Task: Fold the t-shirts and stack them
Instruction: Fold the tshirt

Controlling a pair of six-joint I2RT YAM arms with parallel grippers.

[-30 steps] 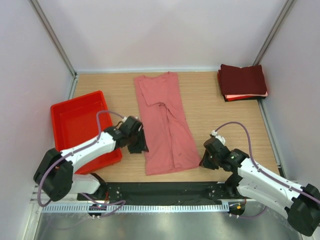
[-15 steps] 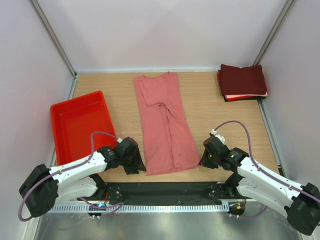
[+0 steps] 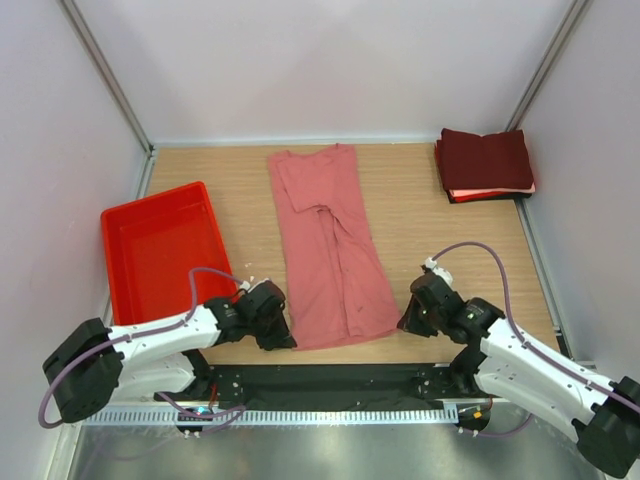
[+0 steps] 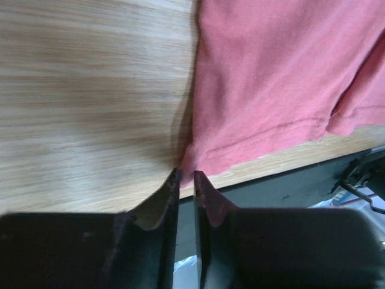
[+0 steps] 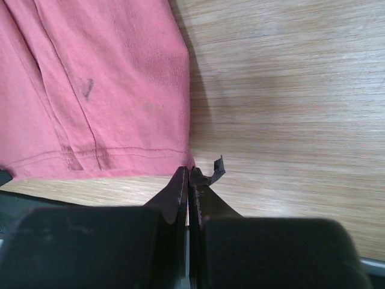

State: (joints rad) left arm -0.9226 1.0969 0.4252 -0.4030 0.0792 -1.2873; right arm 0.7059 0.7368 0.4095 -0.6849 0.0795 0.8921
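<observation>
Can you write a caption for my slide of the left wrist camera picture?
Left pincer nips the near corner of the pink t-shirt on the wooden table.

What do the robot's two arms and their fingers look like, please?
Both the left arm and right arm have white links joined by bulky black joints, each trailing a looping purple-grey cable. The fingers are black, flat and tapered to narrow tips.
</observation>
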